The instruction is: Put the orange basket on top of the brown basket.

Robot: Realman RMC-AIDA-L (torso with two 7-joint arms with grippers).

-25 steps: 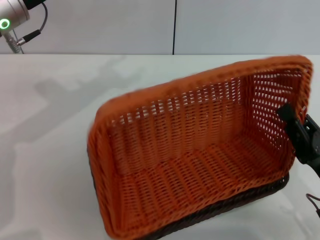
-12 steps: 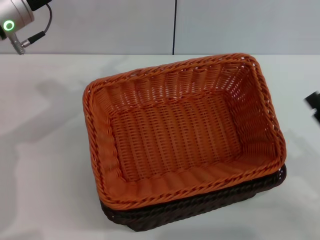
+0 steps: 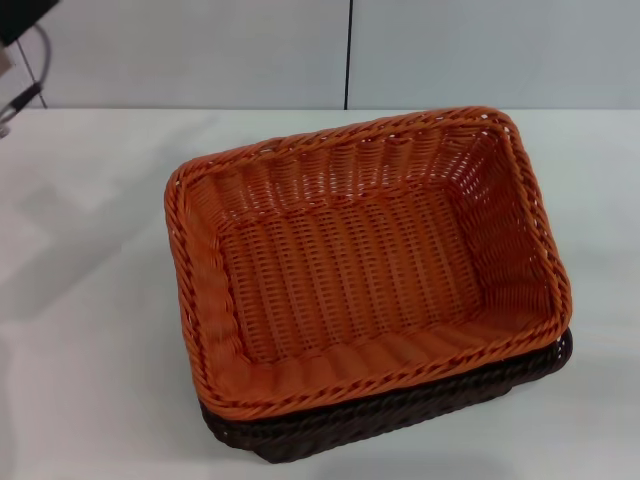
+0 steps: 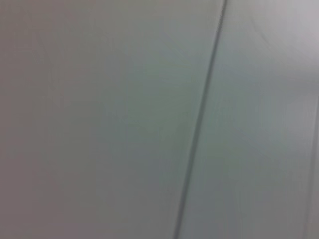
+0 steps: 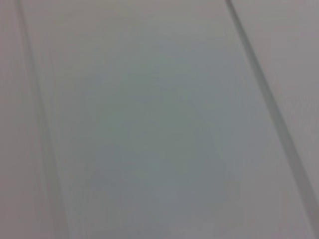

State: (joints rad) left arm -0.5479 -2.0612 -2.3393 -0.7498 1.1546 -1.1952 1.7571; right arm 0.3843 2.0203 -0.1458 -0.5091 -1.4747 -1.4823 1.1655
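Observation:
In the head view the orange basket (image 3: 360, 260) sits nested in the brown basket (image 3: 420, 410), which shows only as a dark rim and wall below the orange one's near and right sides. Both stand on the white table (image 3: 90, 300), turned a little askew. Only a dark bit of the left arm (image 3: 20, 20) shows at the top left corner. Neither gripper is in view. Both wrist views show only a plain grey wall with a seam.
A grey wall with a dark vertical seam (image 3: 349, 55) stands behind the table. The table's far edge runs across the head view just above the baskets.
The orange basket has dropped from tilted on edge to flat in the brown basket. The right gripper let go and withdrew off the right side. The left arm moved slightly, mostly out of view.

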